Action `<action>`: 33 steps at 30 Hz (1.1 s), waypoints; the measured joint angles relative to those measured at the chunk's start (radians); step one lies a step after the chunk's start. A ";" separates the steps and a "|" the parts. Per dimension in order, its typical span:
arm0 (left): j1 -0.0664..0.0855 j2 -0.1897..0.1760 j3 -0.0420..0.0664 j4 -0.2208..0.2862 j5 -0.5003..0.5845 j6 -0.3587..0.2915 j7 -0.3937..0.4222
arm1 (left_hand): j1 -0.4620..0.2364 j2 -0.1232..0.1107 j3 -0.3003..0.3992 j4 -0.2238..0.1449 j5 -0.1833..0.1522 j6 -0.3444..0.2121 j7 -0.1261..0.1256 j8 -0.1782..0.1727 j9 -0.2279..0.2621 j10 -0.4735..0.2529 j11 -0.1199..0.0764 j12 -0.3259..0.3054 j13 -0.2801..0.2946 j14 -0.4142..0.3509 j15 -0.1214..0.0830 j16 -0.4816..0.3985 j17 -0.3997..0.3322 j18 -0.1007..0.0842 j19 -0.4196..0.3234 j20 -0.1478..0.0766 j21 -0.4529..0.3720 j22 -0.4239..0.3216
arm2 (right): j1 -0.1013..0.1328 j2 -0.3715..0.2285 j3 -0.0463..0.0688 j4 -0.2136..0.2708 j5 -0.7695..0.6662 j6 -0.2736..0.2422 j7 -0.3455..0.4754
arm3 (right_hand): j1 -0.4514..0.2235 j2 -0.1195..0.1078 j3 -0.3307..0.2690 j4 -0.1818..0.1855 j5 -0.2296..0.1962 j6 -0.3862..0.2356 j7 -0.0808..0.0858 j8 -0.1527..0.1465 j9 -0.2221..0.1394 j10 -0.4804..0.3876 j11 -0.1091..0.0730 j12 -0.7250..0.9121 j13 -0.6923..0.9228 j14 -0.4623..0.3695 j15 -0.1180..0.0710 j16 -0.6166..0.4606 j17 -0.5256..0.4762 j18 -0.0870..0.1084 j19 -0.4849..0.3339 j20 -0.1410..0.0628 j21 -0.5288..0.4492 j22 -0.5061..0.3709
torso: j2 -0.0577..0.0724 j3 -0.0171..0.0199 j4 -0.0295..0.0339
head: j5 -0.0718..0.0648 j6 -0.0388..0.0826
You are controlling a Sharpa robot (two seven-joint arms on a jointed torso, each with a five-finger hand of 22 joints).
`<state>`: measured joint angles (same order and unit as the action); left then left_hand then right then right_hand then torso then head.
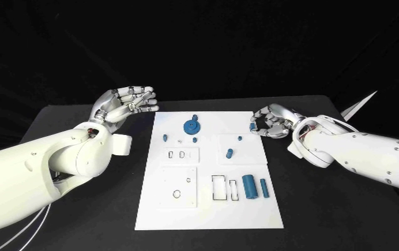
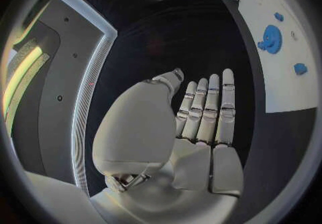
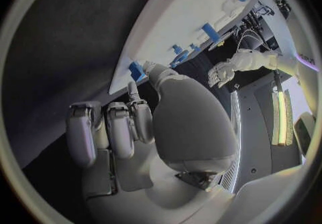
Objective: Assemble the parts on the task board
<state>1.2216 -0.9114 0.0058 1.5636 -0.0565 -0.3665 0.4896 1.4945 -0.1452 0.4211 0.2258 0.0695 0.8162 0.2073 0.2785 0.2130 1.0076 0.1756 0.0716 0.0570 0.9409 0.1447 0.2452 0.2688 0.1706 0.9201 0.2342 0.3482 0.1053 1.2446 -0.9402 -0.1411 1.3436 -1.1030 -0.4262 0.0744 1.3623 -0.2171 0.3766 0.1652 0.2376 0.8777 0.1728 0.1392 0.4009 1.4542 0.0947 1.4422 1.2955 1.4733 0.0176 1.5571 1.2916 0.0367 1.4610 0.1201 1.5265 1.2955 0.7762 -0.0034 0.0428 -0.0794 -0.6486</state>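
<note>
- I see the black counter (image 1: 83, 216) running well past the task board on both sides, with broad bare strips to either side of the board and a narrower bare band behind its far edge.
- The white task board (image 1: 208, 213) lies lengthwise in the middle of the counter, its near edge close to me and its far edge running between my two hands.
- My left hand (image 1: 126, 104) hovers off the board's far left corner, just outside its left edge. In the left wrist view the fingers (image 2: 213, 107) are straight and side by side, the thumb set apart, and nothing is in the palm.
- My right hand (image 1: 272, 122) sits at the board's right edge, near the far right corner, fingers curled inward. A small blue part (image 1: 252, 127) shows at its fingertips, right at the board's edge; the right wrist view shows the same blue piece against the thumb tip, but I cannot tell whether it is pinched or only touched.
- The round blue gear (image 1: 193, 126) stands in the far part of the board, between the hands and apart from both, with open white board around it.
- Two blue cylinders (image 1: 248, 188) lie side by side toward the near right of the board, the thicker one next to a rectangular slot (image 1: 218, 188), the thinner one closer to the right edge.
- Small blue pegs (image 1: 229, 153) are scattered through the board's middle, each apart from the others.
</note>
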 measured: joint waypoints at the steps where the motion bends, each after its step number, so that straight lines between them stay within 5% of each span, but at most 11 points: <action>1: 0.000 0.000 0.000 0.000 0.000 0.000 0.000 | 0.000 0.000 0.000 0.000 0.000 0.000 0.000 0.000 0.000 0.000 0.000 0.000 0.000 0.000 0.000 0.000 0.000 0.000 0.000 0.000 0.000 0.000 | -0.001 0.001 0.000 0.000 0.000 -0.001 0.000 | 0.000 0.000 0.000 0.000 0.000 0.001 -0.001 0.000 0.000 0.000 0.000 0.000 0.000 0.000 0.000 0.000 0.000 0.000 0.000 0.000 0.000 0.000 | 0.000 0.0000 0.0000 | 0.000 0.000; 4: 0.000 -0.001 0.000 0.000 0.000 0.000 0.000 | 0.000 0.000 0.000 0.000 0.000 0.000 0.000 0.000 0.000 0.000 0.000 0.000 0.000 0.000 0.000 0.000 0.000 0.000 0.000 0.000 0.000 0.000 | -0.003 0.003 0.000 -0.003 0.001 -0.003 -0.002 | 0.009 0.010 0.000 0.000 0.000 0.019 -0.008 0.010 0.000 0.000 0.000 0.000 0.000 0.000 0.000 0.000 0.000 0.000 0.000 0.000 0.000 0.000 | 0.000 0.0000 0.0000 | 0.001 0.000; 8: 0.000 -0.002 0.000 0.000 0.000 0.000 0.000 | 0.000 0.000 0.000 0.000 0.000 0.000 0.000 0.000 0.000 0.000 0.000 0.000 0.000 0.000 0.000 0.000 0.000 0.000 0.000 0.000 0.000 0.000 | -0.005 0.005 0.000 -0.006 0.001 -0.004 -0.004 | 0.023 0.024 0.001 0.000 -0.051 0.034 -0.012 0.012 0.000 0.009 -0.009 0.000 0.000 0.000 0.000 0.000 0.000 0.000 0.000 0.000 0.000 0.000 | 0.000 -0.0005 -0.0003 | 0.002 0.000; 10: 0.000 -0.002 0.000 0.000 0.000 -0.001 0.000 | 0.000 0.000 0.000 0.000 0.000 0.000 0.000 0.000 0.000 0.000 0.000 0.000 0.000 0.000 0.000 0.000 0.000 0.000 0.000 0.000 0.000 0.000 | -0.005 0.006 0.000 -0.008 0.001 -0.003 -0.006 | 0.023 0.024 0.042 -0.013 -0.051 0.044 -0.015 0.023 0.000 0.009 -0.009 0.000 0.000 -0.007 -0.007 0.000 0.000 0.000 0.000 0.000 0.000 0.000 | 0.000 -0.0007 -0.0004 | 0.002 -0.001; 33: 0.000 -0.005 0.000 0.001 0.000 -0.001 -0.002 | 0.000 0.000 0.025 -0.024 0.000 0.000 0.000 0.000 0.000 0.000 0.000 0.000 0.000 0.000 0.000 0.000 0.004 0.000 0.000 0.000 0.000 0.000 | -0.006 0.014 0.000 -0.010 -0.008 -0.007 -0.015 | 0.023 0.024 0.052 -0.020 -0.058 0.070 -0.020 0.035 0.000 0.004 -0.015 0.016 0.000 -0.007 -0.007 0.000 0.000 0.000 0.000 -0.001 0.000 0.000 | -0.001 -0.0011 -0.0002 | -0.001 -0.005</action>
<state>1.2215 -0.9162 0.0056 1.5641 -0.0565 -0.3672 0.4880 1.4945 -0.1452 0.4458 0.2013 0.0695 0.8162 0.2073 0.2785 0.2130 1.0076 0.1755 0.0716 0.0570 0.9409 0.1447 0.2452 0.2724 0.1706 0.9201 0.2343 0.3483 0.1053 1.2387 -0.9259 -0.1410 1.3340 -1.1115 -0.4332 0.0598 1.3856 -0.1931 0.4283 0.1448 0.1792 0.9482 0.1526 0.1744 0.4009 1.4577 0.0801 1.4578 1.2955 1.4665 0.0105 1.5571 1.2916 0.0366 1.4611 0.1191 1.5268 1.2955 0.7752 -0.0044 0.0426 -0.0800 -0.6539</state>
